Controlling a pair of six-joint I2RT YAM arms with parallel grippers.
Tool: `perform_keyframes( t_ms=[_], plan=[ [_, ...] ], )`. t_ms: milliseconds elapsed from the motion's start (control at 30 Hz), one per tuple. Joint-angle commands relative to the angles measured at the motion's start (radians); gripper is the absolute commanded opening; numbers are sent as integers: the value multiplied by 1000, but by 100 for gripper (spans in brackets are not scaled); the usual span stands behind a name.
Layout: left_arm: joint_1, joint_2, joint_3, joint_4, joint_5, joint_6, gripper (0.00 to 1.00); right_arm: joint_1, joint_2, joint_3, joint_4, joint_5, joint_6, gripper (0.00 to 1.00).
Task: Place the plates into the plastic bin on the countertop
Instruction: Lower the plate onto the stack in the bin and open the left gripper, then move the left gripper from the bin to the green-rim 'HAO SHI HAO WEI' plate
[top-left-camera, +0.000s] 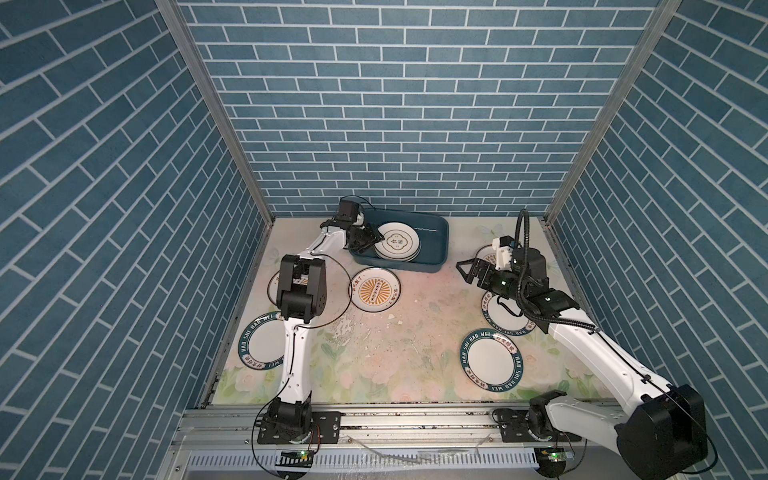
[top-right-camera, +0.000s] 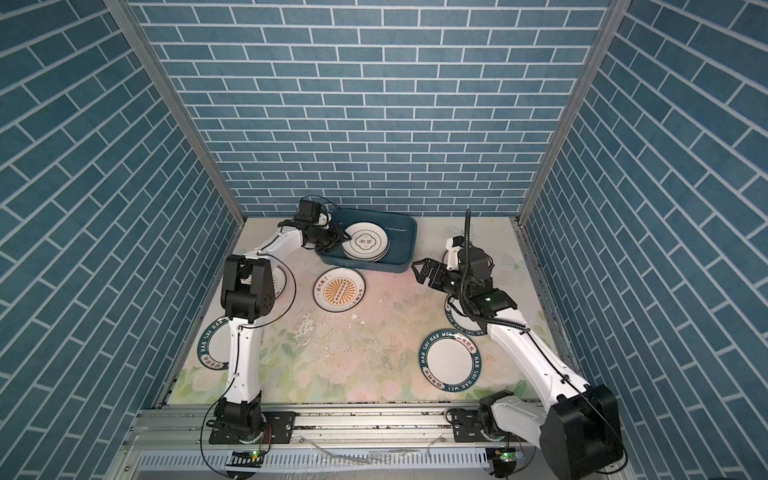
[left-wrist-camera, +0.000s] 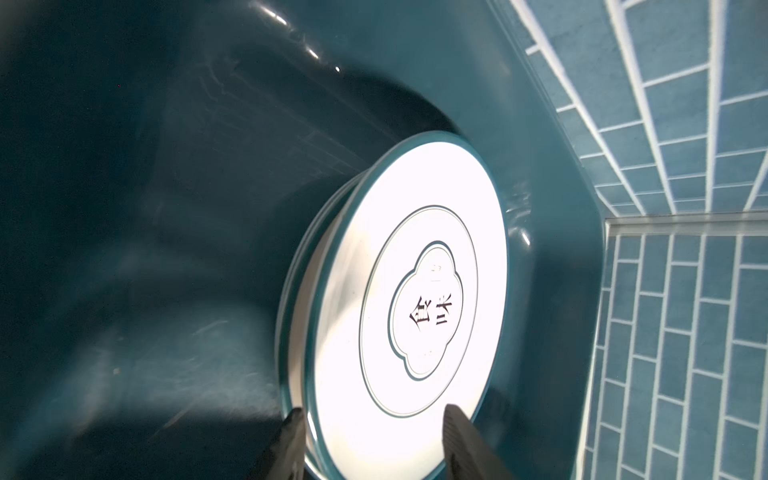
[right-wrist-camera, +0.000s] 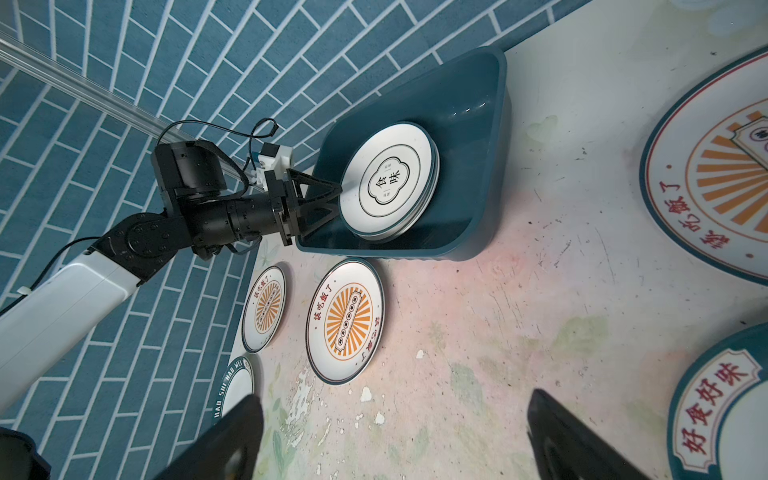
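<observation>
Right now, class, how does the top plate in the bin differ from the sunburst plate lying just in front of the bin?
The quatrefoil plate tops a stack inside the plastic bin; the sunburst plate lies unstacked on the countertop. The quatrefoil plate bears a dark outline around black characters; the sunburst plate has orange rays ringed with red characters. Both are round, white, dark-rimmed and lie face up.

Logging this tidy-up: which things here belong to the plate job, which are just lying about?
Job: round white quatrefoil plates stacked in the dark teal rectangular plastic bin; round white sunburst plates and green-rimmed plates on the floral countertop.
Lying about: small white flecks.
</observation>
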Motion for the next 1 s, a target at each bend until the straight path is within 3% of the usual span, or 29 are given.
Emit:
perform_keyframes(
  t_ms=[0, 100, 267, 633, 967],
  plan=[
    [8, 5, 36, -88, -35, 57, 67, -3, -7, 29, -2, 16, -37, 98],
    [8, -8, 40, -102, -50, 76, 76, -3, -13, 29, -9, 20, -40, 98],
    [8, -71, 4, -74, -52, 94, 79, -3, -34, 26, -18, 24, -40, 99],
    [-13, -458, -352, 190, 23, 131, 93, -3, -145, 3, -127, 95, -37, 98],
    [-146, -755, -665, 257, 49, 141, 100, -3, -349, -67, -297, 206, 28, 99]
  ],
)
